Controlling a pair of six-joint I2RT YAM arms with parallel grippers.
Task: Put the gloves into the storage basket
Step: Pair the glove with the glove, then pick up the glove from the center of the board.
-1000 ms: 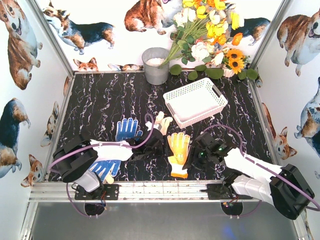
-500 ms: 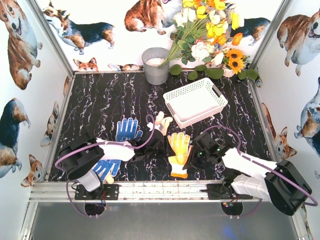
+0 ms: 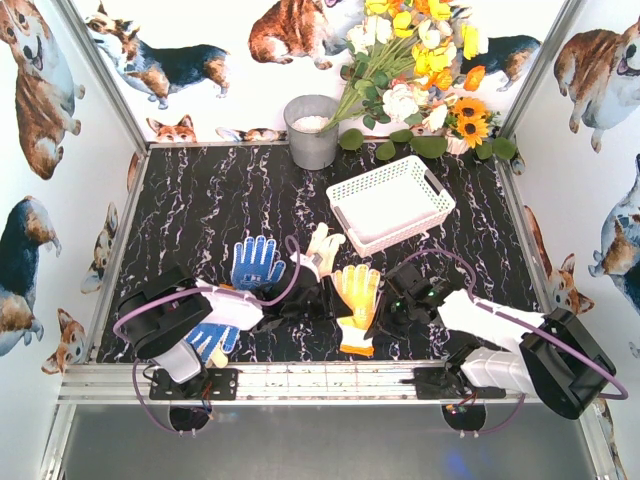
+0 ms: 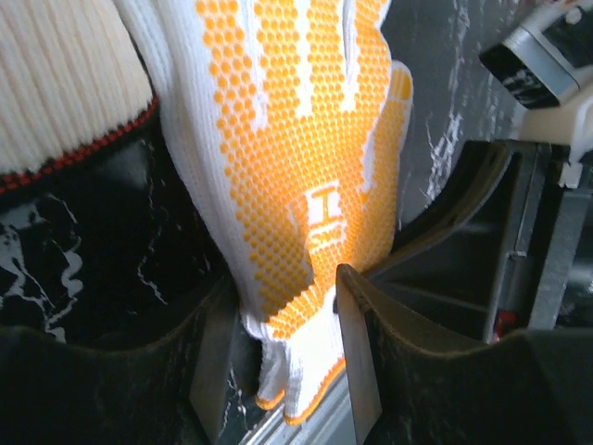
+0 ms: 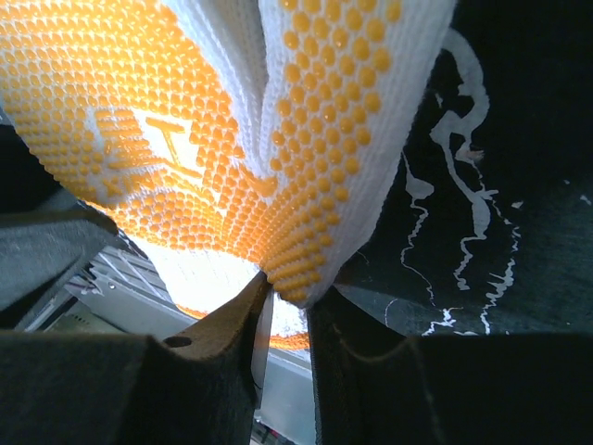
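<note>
Grasping step: my left hand is partly open at and my right hand pinches the yellow-dotted knit glove on the black marbled tabletop; next, lift it to the white lattice plastic basket.

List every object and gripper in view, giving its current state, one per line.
yellow glove: pinched by right gripper
left gripper: partly open at yellow glove
right gripper: shut on yellow glove
storage basket: upright, empty
cream glove: lying on table
far blue glove: flat on table
near blue glove: partly under left arm
</note>
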